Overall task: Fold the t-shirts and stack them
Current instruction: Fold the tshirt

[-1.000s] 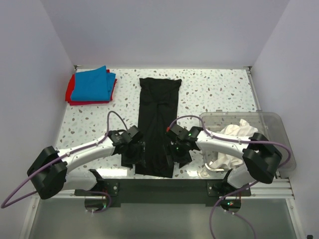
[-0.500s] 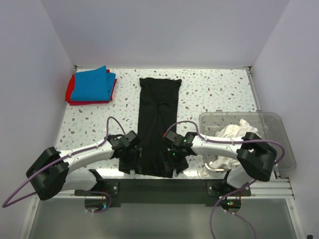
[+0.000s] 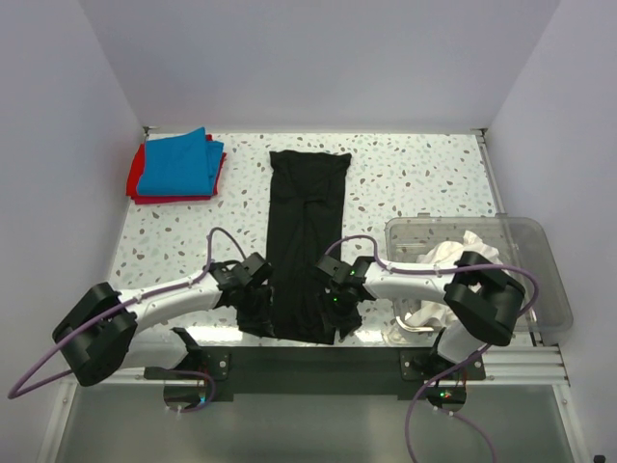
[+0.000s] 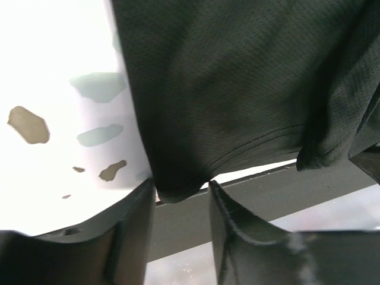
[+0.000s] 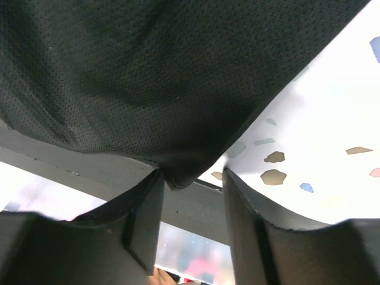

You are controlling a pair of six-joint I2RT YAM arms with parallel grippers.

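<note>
On the speckled table point(image 3: 424, 183) the black t-shirt point(image 3: 304, 231) lies lengthwise; my left gripper point(image 4: 181, 187) and right gripper point(image 5: 193, 175) stand half-open astride its near corners, pinching nothing yet; a shallow bite could let the hem slip free.

My speckled table point(image 3: 415, 183) carries a black shirt point(image 3: 307, 222) laid flat down its middle, a folded red shirt point(image 3: 136, 181) at the far left corner, and a clear bin point(image 3: 542, 265) near right.
</note>
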